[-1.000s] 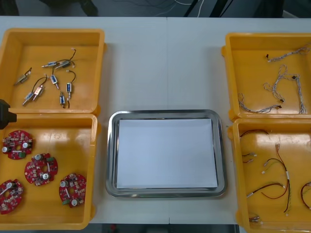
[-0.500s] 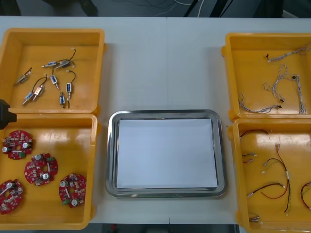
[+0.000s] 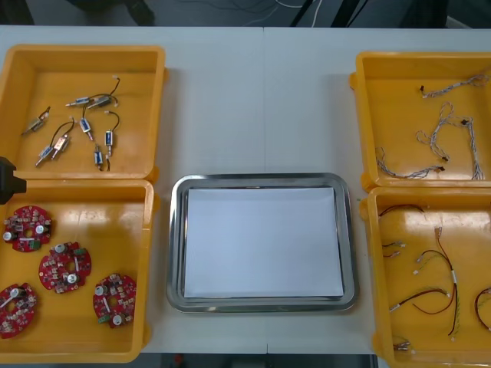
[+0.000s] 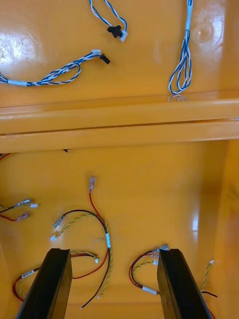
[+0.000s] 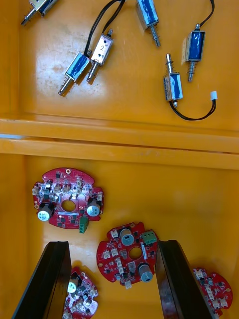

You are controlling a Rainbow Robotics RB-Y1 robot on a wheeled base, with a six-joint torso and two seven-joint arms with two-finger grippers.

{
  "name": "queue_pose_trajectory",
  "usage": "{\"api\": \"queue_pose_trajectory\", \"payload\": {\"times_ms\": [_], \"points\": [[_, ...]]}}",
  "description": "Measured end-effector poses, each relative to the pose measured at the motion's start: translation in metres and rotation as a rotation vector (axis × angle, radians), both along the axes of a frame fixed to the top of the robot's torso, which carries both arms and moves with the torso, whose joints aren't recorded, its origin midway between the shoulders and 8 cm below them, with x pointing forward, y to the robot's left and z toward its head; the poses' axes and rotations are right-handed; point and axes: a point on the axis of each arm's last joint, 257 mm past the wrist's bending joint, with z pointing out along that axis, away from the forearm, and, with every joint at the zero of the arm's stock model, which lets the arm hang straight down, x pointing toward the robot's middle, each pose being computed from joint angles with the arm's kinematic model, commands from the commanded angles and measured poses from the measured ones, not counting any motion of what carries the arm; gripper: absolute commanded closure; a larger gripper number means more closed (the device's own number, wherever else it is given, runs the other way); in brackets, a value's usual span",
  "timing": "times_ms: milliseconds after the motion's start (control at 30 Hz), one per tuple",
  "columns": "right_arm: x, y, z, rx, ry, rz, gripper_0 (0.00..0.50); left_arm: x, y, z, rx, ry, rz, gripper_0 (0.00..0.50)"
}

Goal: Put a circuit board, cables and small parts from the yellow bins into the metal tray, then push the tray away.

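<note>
Four yellow bins, all stocked, and nothing in the tray, so the task looks to be at its very start.

Front view: metal tray [image 3: 261, 179] sits at the table's middle, near side, white inside and bare. Far left bin [image 3: 84, 50] holds the small metal parts [image 3: 84, 125], scattered. Near left bin [image 3: 92, 222] holds four red circuit boards [image 3: 65, 267]. Far right bin [image 3: 399, 77] has the twisted blue and white cables [image 3: 472, 149]. Near right bin [image 3: 476, 245] has the red and yellow cables [image 3: 454, 277], some with black leads.

Right wrist view: right gripper [image 4: 112, 254] hangs over the near right bin, fingers spread wide and holding nothing. A red and yellow cable [image 4: 107, 239] lies below the gap between them, and more cables are beside it. The blue and white ones show past the bin wall.

Left wrist view: left gripper [image 5: 112, 244] hangs over the near left bin, fingers likewise spread with nothing gripped. One board [image 5: 130, 254] lies under the gap, near the right-hand finger, with others just beside it. The small parts are past the wall, in the far bin.

Progress, as a judgement: nothing is done. Left to do are board, cables and parts into the tray, then the push away. Both grippers look lined up for a first pick — the left on a board, the right on a cable.
</note>
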Motion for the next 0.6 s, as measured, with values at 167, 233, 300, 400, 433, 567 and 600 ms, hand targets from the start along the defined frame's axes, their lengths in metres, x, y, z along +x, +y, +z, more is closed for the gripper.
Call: {"api": "queue_pose_trajectory", "payload": {"times_ms": [167, 233, 300, 400, 433, 567, 600], "points": [[0.0000, 0.0000, 0.0000, 0.000, 0.000, 0.000, 0.000, 0.0000, 0.0000, 0.0000, 0.000, 0.000, 0.000, 0.000], [0.0000, 0.0000, 0.0000, 0.000, 0.000, 0.000, 0.000, 0.0000, 0.0000, 0.0000, 0.000, 0.000, 0.000, 0.000], [0.0000, 0.0000, 0.0000, 0.000, 0.000, 0.000, 0.000, 0.0000, 0.0000, 0.0000, 0.000, 0.000, 0.000, 0.000], [0.0000, 0.0000, 0.0000, 0.000, 0.000, 0.000, 0.000, 0.0000, 0.0000, 0.0000, 0.000, 0.000, 0.000, 0.000], [0.0000, 0.0000, 0.0000, 0.000, 0.000, 0.000, 0.000, 0.0000, 0.0000, 0.0000, 0.000, 0.000, 0.000, 0.000], [0.0000, 0.0000, 0.0000, 0.000, 0.000, 0.000, 0.000, 0.0000, 0.0000, 0.0000, 0.000, 0.000, 0.000, 0.000], [0.0000, 0.0000, 0.0000, 0.000, 0.000, 0.000, 0.000, 0.0000, 0.0000, 0.0000, 0.000, 0.000, 0.000, 0.000]]}}
